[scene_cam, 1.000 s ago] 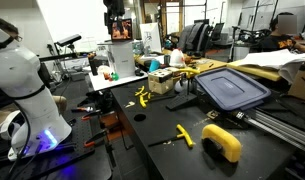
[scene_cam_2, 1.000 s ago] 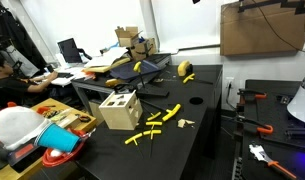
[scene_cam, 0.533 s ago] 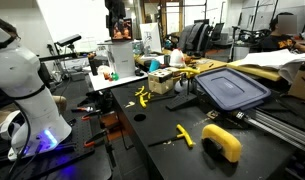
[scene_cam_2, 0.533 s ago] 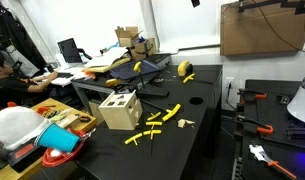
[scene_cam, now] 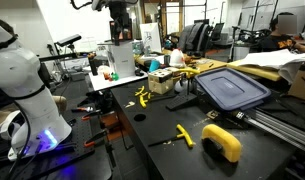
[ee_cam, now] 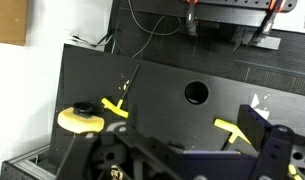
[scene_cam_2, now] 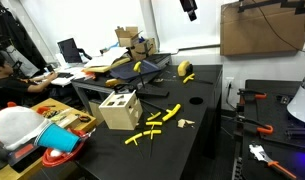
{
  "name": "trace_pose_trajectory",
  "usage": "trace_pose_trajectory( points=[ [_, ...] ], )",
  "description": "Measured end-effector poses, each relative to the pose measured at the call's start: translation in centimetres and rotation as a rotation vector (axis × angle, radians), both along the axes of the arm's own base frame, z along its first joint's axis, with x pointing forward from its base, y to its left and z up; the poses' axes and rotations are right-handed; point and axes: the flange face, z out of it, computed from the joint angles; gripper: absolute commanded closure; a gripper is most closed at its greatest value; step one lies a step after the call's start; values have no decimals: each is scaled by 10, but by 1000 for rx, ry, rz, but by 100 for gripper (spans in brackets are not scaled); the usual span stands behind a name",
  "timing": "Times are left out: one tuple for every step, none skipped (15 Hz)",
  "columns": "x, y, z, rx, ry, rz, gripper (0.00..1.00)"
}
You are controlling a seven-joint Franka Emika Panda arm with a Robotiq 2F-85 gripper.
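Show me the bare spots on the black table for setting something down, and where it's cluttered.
Bare: the stretch of black table right around the round hole, and the near corner below the yellow pieces. Crowded: around the wooden box and on toward the blue lid.

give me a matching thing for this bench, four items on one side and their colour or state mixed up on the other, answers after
Things:
1. gripper
2. bin lid
3. box
4. roll

Descriptions:
A. pale wood, standing on the black table
B. yellow, lying near a table edge
C. open, high above the table, holding nothing
D. grey-blue, lying flat

Pairs: 1-C, 2-D, 3-A, 4-B
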Motion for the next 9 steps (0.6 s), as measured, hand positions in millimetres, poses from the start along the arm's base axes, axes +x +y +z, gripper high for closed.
trace_pose_trajectory(
  points=[
    [1, -1, -5, -8, -3, -3, 0],
    [3, -3, -10, -17, -9, -7, 0],
    [4, -5, -15, -24, -14, -9, 0],
    [6, -7, -21, -32, -22, -13, 0],
    [8, -9, -27, -37, -27, -14, 0],
    [10, -12, -33, -42, -31, -20, 0],
    [11, -15, -40, -43, -33, -22, 0],
    [12, -19, -48, -40, -33, -25, 0],
    [13, -23, -55, -36, -31, -30, 0]
  ],
)
